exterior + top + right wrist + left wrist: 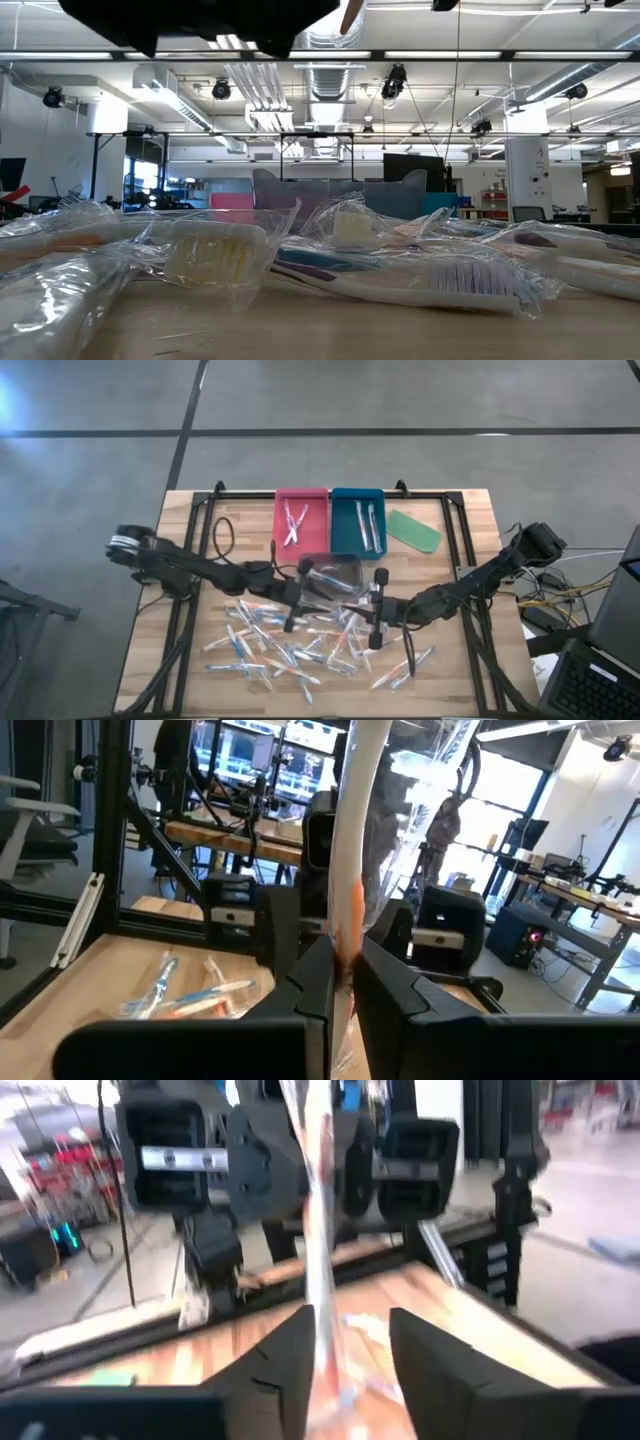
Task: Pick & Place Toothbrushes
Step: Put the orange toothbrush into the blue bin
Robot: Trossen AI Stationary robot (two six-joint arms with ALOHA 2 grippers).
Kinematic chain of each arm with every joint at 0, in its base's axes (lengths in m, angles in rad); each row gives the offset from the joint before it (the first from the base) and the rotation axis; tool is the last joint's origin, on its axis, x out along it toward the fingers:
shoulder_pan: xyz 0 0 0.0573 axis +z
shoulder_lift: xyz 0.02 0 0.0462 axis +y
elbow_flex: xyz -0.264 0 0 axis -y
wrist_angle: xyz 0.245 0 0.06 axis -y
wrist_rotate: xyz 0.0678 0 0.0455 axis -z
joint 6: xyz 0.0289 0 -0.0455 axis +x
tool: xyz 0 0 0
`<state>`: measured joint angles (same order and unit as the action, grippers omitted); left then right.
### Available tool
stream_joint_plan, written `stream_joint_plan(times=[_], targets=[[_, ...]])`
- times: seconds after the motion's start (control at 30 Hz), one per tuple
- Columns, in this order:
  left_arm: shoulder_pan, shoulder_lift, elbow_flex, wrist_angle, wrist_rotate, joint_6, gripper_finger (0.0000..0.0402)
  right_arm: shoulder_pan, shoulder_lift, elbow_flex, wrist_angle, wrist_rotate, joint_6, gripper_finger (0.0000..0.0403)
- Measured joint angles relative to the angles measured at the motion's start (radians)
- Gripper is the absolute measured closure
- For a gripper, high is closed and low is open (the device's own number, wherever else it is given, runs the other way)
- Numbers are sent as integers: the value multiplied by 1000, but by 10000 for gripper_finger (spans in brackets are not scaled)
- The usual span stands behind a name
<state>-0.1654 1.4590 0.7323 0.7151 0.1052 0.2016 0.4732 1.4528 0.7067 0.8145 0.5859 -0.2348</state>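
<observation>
Grey concrete floor [420, 400] crossed by dark seam lines. Open industrial ceiling [330, 70]: exposed ducts, pipes, long strip lights, hanging spotlights. White pillar [525, 175] far right. Desks with monitors [270, 770] behind, bright windows beyond.

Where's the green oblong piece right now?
In the high view the green oblong piece lies flat on the table's far right part, just right of the blue tray, angled, away from both arms.

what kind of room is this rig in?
Looks like an open robotics lab or workshop. The low view shows exposed ceiling ducts and strip lighting; the right wrist view shows workbenches with monitors; the high view shows a bare concrete floor around the wooden table.
</observation>
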Motion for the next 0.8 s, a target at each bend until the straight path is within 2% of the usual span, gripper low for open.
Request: stream_joint_plan(times=[0.1,0.3,0.37,0.43,0.57,0.67,0.8], targets=[[0,-97,0,-163,-40,14,243,0,-1,0,-23,77,40,380],[0,-277,0,-428,-153,2,239,-23,-13,0,-115,357,79,380],[0,-322,-2,-501,-173,-19,239,-53,-21,4,-152,383,110,380],[0,-356,-2,-542,-184,-36,239,-93,-39,22,-239,381,182,380],[0,-394,-12,-559,-186,-50,239,-204,-77,99,-556,342,361,380],[0,-402,-17,-561,-186,-50,239,-314,-89,181,-773,241,498,380],[0,-401,-17,-563,-186,-51,239,-474,-90,290,-996,20,619,380]])
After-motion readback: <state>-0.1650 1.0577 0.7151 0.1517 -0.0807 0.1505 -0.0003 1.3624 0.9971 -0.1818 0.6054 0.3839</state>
